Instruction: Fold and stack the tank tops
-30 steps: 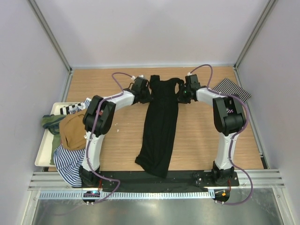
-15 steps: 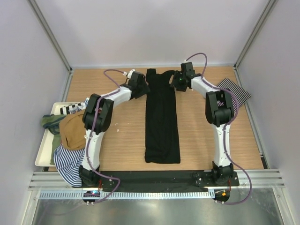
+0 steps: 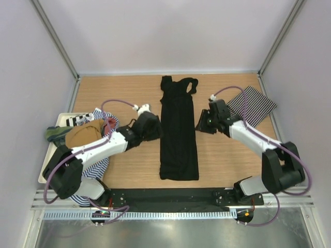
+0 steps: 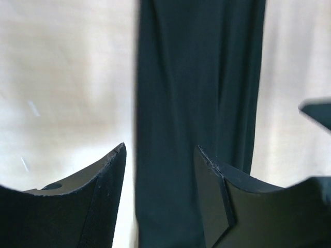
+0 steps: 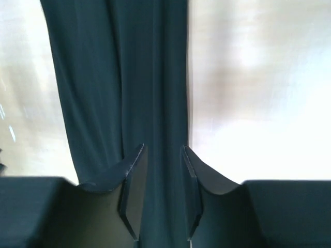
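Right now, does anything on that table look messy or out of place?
Yes, at the left: the heap of tops overflows the white tray, and the blue-and-white striped top hangs over its near edge. The black tank top lies straight mid-table.

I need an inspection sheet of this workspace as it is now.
Surface: wooden table.
Job's things: black tank top laid out long in the middle; striped tank top folded, far right; tan tank top and others heaped on white tray, left.
Clutter: nothing seen.
Grippers: left gripper open at the black top's left edge; right gripper open at its right edge.
Cables: purple cables loop along both arms.
Surroundings: plain pale walls.
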### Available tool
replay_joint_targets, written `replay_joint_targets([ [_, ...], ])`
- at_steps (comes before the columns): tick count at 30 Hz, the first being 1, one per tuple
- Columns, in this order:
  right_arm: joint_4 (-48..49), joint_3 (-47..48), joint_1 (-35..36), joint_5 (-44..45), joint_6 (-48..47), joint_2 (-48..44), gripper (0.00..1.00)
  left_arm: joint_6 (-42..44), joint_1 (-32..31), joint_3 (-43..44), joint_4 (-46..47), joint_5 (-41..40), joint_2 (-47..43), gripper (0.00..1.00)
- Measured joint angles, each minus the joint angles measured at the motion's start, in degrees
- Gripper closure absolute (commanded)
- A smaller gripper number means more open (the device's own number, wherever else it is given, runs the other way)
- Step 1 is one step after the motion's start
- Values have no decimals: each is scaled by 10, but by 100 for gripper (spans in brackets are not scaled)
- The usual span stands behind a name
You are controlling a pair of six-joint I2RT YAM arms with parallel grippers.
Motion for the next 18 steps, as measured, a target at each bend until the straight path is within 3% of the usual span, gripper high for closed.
replay_joint_targets([
  [7,-52,-200,100,6,47,-204,55,-77,-170,-122,-51,-29,-89,47],
  [14,-83,-293,221,32,135,-318,56,-185,-294,-203,-83,-68,-112,47],
  [18,-91,-333,282,55,183,-363,57,-222,-331,-210,-73,-78,-113,47],
])
